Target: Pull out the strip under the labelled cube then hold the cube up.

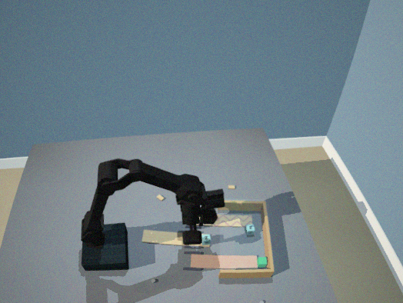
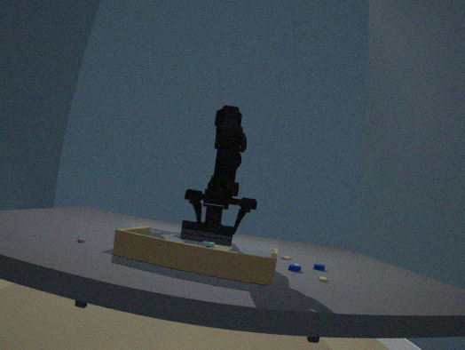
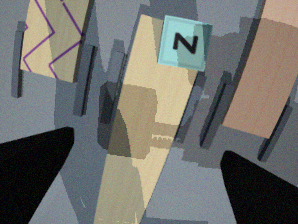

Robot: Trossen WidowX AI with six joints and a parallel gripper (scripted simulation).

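Arm (image 1: pixel 158 177) (image 2: pixel 226 164), one: raised elbow, forearm sloping down toward four o'clock in the top view, wrist bent downward. Tool (image 1: pixel 197 227) (image 2: pixel 216 226) (image 3: pixel 149 147): released, fingers wide, above pale plain strip (image 1: pixel 165 238) (image 3: pixel 135 110). Lettered cube (image 1: pixel 206 239) (image 3: pixel 185 43): on that strip's end, at one o'clock from the tool in the wrist view.

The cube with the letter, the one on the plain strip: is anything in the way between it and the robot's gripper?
Nothing visible stands between the open gripper and the cube. The dark rails beside the strip lie low, off to its sides.
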